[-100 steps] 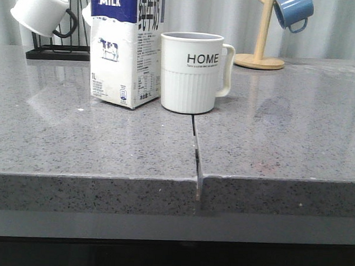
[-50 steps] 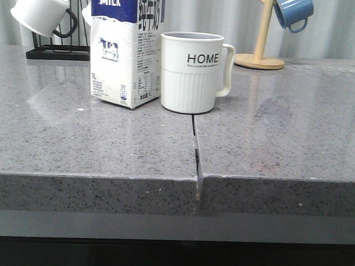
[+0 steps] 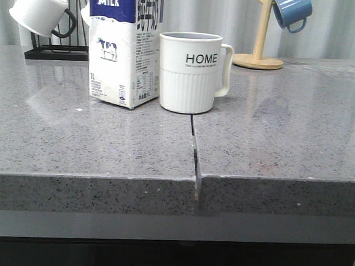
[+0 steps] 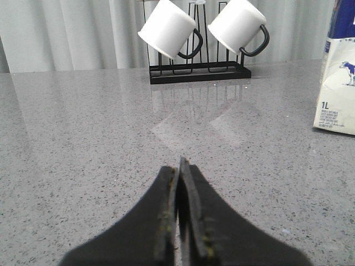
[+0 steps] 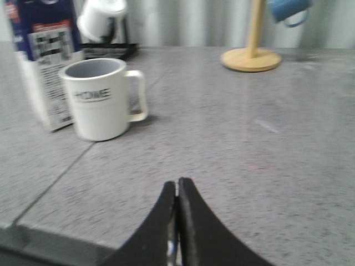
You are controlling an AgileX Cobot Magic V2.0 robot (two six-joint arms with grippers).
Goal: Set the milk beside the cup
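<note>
The milk (image 3: 123,48), a tall white carton with a blue "WHOLE MILK" band and a cow picture, stands upright on the grey counter, right beside the cup. The cup (image 3: 189,72) is a cream mug with ribbed lower half, "HOME" lettering and its handle to the right. Both also show in the right wrist view, the milk (image 5: 47,72) behind the cup (image 5: 99,100). A corner of the milk (image 4: 337,83) shows in the left wrist view. My left gripper (image 4: 178,166) is shut and empty above bare counter. My right gripper (image 5: 177,185) is shut and empty, well short of the cup. Neither gripper shows in the front view.
A black wire rack (image 3: 56,50) holding white black-handled mugs (image 3: 37,10) stands at the back left. A wooden mug tree (image 3: 258,57) with a blue mug (image 3: 292,11) stands at the back right. A seam (image 3: 194,151) splits the counter below the cup.
The whole front view has shifted very slightly; the milk and cup keep their places relative to each other.
</note>
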